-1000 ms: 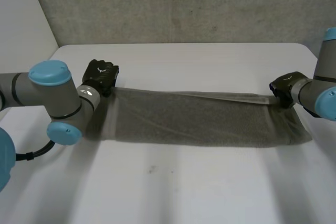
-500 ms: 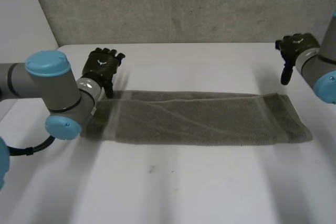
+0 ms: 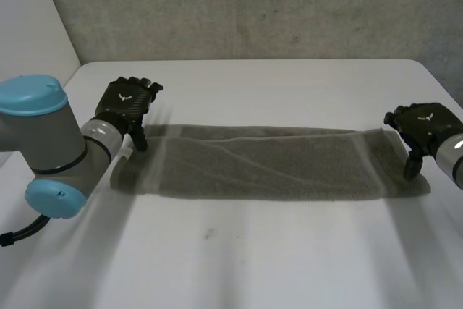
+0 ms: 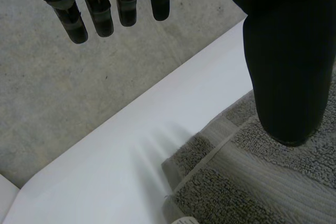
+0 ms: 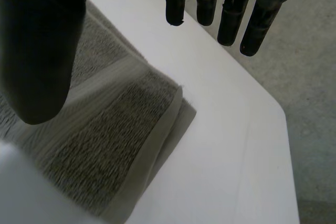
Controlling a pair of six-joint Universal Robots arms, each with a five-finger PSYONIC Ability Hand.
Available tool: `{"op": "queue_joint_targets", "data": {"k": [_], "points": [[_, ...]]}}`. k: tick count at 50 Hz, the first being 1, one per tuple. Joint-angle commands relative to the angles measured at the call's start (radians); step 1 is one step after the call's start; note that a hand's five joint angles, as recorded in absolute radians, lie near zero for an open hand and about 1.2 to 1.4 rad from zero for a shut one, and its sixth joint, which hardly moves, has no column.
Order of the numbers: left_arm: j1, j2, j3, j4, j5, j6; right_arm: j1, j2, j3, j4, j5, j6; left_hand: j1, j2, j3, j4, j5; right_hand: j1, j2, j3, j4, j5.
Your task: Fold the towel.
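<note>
Soft, dim light thru-out; table (image 3: 289, 251) brightest.

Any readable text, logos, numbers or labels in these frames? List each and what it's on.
No words or numbers can be read in these views.
Back of left robot hand: small white mark, too small to read.
Back of right robot hand: small white mark of the same kind, too small to read.
The towel: no label or print visible.

Our left hand (image 3: 129, 103) hangs at the towel's (image 3: 268, 168) left end, fingers straight, holding nothing. Our right hand (image 3: 425, 128) does likewise at its right end.
</note>
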Motion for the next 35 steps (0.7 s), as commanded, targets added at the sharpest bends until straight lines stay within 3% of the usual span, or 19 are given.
{"op": "queue_joint_targets", "data": {"k": [1, 10, 15, 23, 30, 35], "points": [[0.014, -0.025, 0.022, 0.017, 0.002, 0.003, -0.026, 0.027, -0.029, 0.003, -0.048, 0.003, 0.053, 0.061, 0.060, 0.061, 0.024, -0.059, -0.077, -0.070, -0.085, -0.062], [0.024, -0.162, 0.162, 0.005, 0.059, -0.006, -0.019, 0.064, -0.098, 0.015, -0.037, 0.005, 0.350, 0.358, 0.357, 0.358, 0.321, -0.059, -0.077, -0.070, -0.085, -0.062], [0.024, -0.289, 0.325, -0.102, 0.143, -0.079, -0.014, 0.093, -0.124, 0.020, -0.033, 0.005, 0.476, 0.483, 0.483, 0.483, 0.447, -0.059, -0.077, -0.070, -0.085, -0.062], [0.024, -0.438, 0.545, -0.279, 0.154, -0.150, -0.014, 0.121, -0.136, 0.019, -0.028, 0.005, 0.541, 0.549, 0.548, 0.549, 0.512, -0.059, -0.077, -0.070, -0.085, -0.062], [0.024, -0.488, 0.614, -0.302, 0.154, -0.150, -0.014, 0.139, -0.145, 0.018, -0.028, 0.003, 0.553, 0.560, 0.559, 0.560, 0.523, -0.059, -0.077, -0.070, -0.085, -0.062], [0.024, -0.505, 0.636, -0.303, 0.152, -0.150, -0.014, 0.147, -0.148, 0.018, -0.028, 0.003, 0.685, 0.692, 0.692, 0.692, 0.655, -0.059, -0.077, -0.070, -0.085, -0.062]]}}
